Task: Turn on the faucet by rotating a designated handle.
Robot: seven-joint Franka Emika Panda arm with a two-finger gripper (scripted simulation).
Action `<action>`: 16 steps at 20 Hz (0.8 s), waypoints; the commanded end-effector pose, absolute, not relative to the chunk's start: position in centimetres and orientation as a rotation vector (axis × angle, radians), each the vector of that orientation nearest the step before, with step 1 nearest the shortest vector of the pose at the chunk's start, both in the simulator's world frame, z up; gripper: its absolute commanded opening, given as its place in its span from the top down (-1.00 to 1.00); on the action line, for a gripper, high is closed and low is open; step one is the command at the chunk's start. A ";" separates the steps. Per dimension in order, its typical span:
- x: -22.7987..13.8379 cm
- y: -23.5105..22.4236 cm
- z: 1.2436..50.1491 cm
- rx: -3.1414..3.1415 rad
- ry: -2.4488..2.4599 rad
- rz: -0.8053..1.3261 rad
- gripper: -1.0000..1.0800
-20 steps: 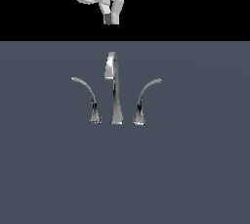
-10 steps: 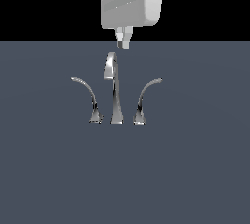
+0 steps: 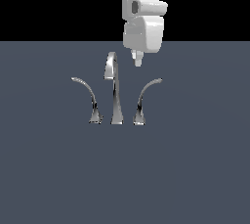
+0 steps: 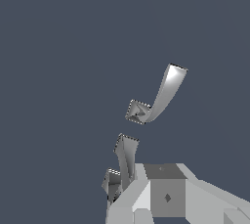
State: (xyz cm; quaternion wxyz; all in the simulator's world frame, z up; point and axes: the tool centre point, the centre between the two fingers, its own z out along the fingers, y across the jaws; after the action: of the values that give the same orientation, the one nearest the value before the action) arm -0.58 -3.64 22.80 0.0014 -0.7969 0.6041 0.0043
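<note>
End effector [image 3: 137,62], fingers seen drawn together, has been carried from above the spout [image 3: 114,91] toward the handle [image 3: 145,98] on the exterior view's right; no contact is made, so rotation is judged pending.

The hand [image 3: 137,62] hangs above the tabletop [image 3: 195,169], touching nothing. Below it stands the faucet [image 3: 115,91] in a row of three pieces. The spout [image 3: 115,96] rises just beside the hand, towards the exterior view's left. The handle [image 3: 145,99] stands almost under the hand. The mirror-image lever [image 3: 88,100] stands beyond the spout, well apart from the hand.
</note>
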 end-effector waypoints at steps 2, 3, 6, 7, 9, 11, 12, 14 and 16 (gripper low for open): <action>0.8 -5.4 21.0 -2.401 2.025 0.008 1.00; 1.1 -5.9 20.5 -2.374 2.057 0.007 1.00; 1.9 -7.3 19.3 -2.299 2.142 0.004 1.00; 2.1 -7.7 18.9 -2.276 2.167 0.003 1.00; 2.4 -8.5 18.3 -2.233 2.211 0.001 1.00; 2.7 -9.1 17.7 -2.197 2.247 0.000 1.00; 2.8 -9.4 17.5 -2.182 2.261 0.000 1.00; 3.0 -9.8 17.2 -2.158 2.285 -0.001 1.00; 3.1 -10.1 17.0 -2.142 2.300 -0.001 1.00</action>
State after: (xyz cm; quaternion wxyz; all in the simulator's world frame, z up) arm 2.94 -9.89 17.14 -0.0007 -0.6864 0.7273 0.0001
